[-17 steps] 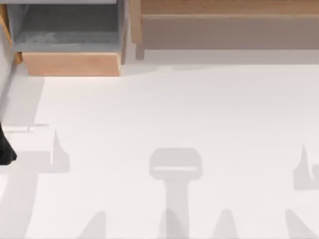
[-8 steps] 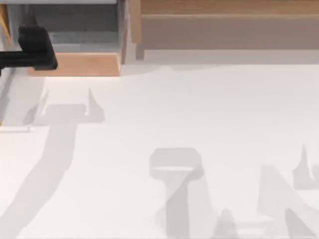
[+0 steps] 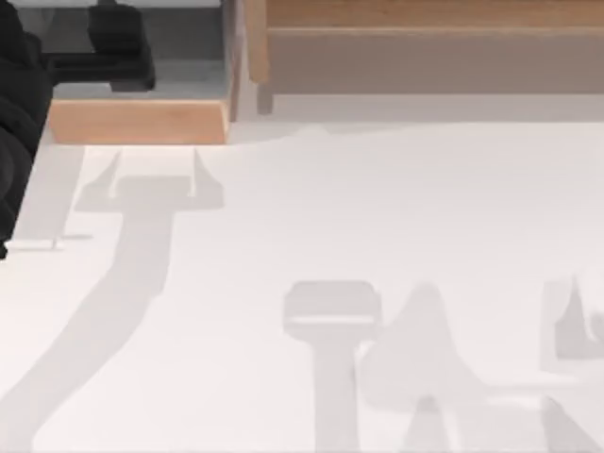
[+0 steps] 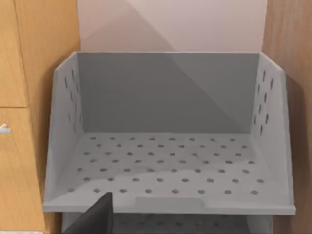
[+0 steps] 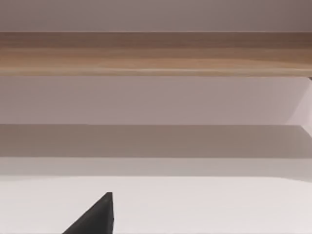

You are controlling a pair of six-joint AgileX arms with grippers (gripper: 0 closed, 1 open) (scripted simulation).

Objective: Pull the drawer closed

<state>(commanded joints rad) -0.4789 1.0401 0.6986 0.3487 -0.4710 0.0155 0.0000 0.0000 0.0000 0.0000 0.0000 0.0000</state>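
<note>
Stacked tray rack, grey front lip, perforated grey walls and floor

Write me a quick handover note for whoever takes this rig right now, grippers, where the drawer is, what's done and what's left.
Left gripper: at the grey tray rack at the top view's upper left; whether its fingers are open is not visible.
Right arm: parked; a dark tip of the right gripper shows in its wrist view, facing the wooden shelf unit.
Drawer: pulled out, in the wooden unit left of the grey tray rack.
Done: left arm is in front of the grey tray rack.
Left: close the drawer.
</note>
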